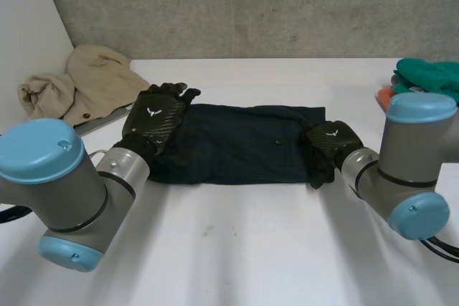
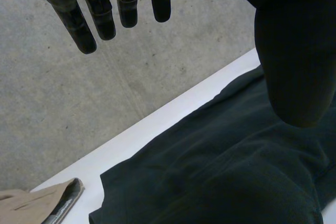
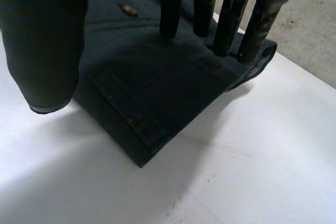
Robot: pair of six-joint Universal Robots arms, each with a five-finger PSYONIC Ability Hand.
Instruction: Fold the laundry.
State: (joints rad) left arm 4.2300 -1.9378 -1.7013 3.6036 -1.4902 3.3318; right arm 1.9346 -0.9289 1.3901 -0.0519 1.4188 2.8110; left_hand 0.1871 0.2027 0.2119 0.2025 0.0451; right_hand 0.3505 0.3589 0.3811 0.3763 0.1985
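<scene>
The dark folded garment (image 1: 237, 145) lies as a long strip across the middle of the white table (image 1: 237, 249), and I have one hand at each end of it. My left hand (image 1: 159, 116) sits over the garment's left end. In the left wrist view its fingers (image 2: 100, 19) are straight and a little spread, clear of the cloth and pointing toward the concrete wall, with the thumb (image 2: 294, 66) above the dark fabric, so that hand grips nothing. My right hand (image 1: 328, 141) is on the right end. There its fingers (image 3: 172, 9) are straight, slightly apart, tips pressing down on the cloth near its far edge, and the thumb (image 3: 44, 51) stands apart from them at the near edge. A sewn pocket (image 3: 142, 103) shows under the palm, and a small metal button (image 3: 128, 10) lies beside the fingertips. A beige garment (image 1: 79, 84) is crumpled at the table's far left corner, and a teal cloth (image 1: 430, 77) lies at the far right.
</scene>
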